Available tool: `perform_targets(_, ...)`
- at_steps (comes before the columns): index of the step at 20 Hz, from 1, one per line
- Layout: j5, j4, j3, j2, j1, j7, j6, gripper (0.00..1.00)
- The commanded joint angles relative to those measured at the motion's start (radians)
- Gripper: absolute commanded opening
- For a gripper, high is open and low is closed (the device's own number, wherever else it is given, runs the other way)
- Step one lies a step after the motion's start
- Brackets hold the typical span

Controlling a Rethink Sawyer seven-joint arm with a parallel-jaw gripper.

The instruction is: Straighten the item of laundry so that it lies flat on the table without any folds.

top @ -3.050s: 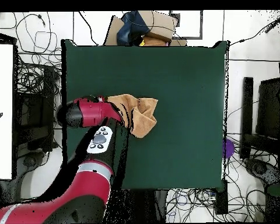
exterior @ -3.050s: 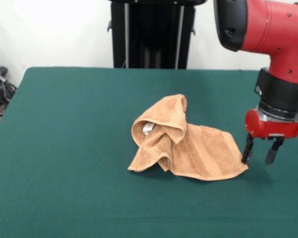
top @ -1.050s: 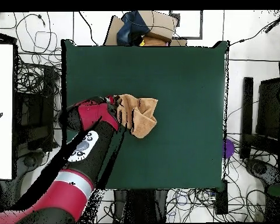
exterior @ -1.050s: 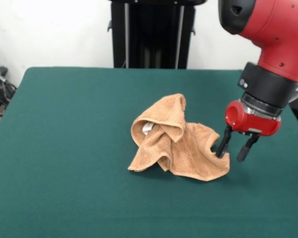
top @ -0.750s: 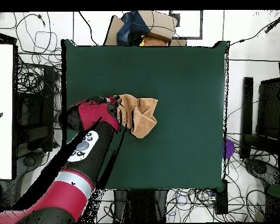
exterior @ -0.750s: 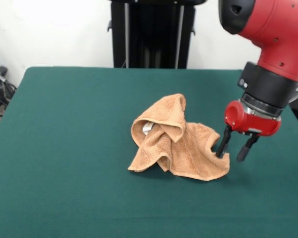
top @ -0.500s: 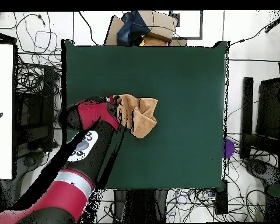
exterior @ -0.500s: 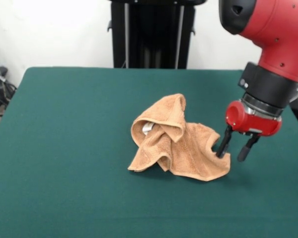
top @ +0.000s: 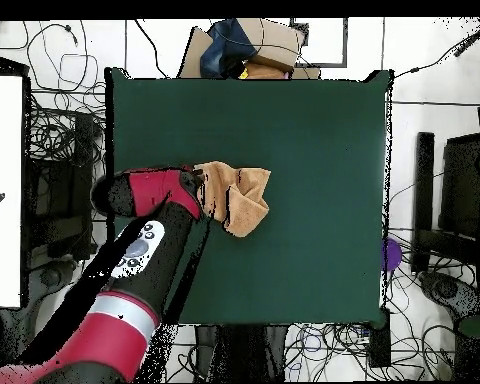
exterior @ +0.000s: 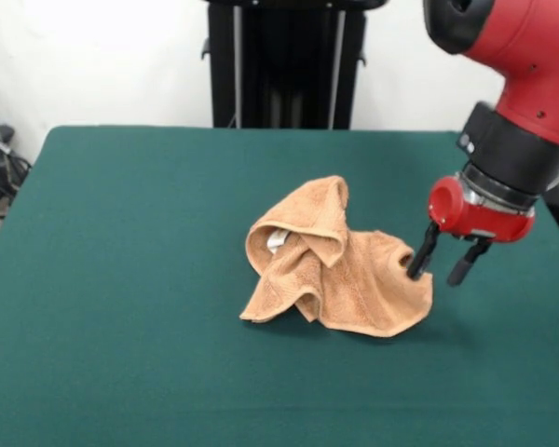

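One red and black two-fingered gripper (exterior: 443, 265), fingers parted, tilted at right edge of one crumpled tan terry towel (exterior: 340, 265); one green felt table (exterior: 121, 279).

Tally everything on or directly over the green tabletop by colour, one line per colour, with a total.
Tan: 1, the crumpled towel
White: 1, the small label tucked in the towel's folds
Red and black: 1, the gripper, open at the towel's edge
Total: 3, all over the table
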Motion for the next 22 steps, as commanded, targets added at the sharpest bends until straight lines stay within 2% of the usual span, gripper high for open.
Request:
perform_targets(1,-0.022,0.042,0.062,-0.056,-0.026,0.121,0.158,1.0)
perform_targets(7,-0.055,0.049,0.054,-0.067,-0.022,0.099,0.194,1.0)
perform_targets(15,-0.066,0.032,0.062,-0.059,-0.032,0.113,0.182,1.0)
perform_targets(22,-0.041,0.073,0.123,-0.059,-0.075,0.125,0.068,1.0)
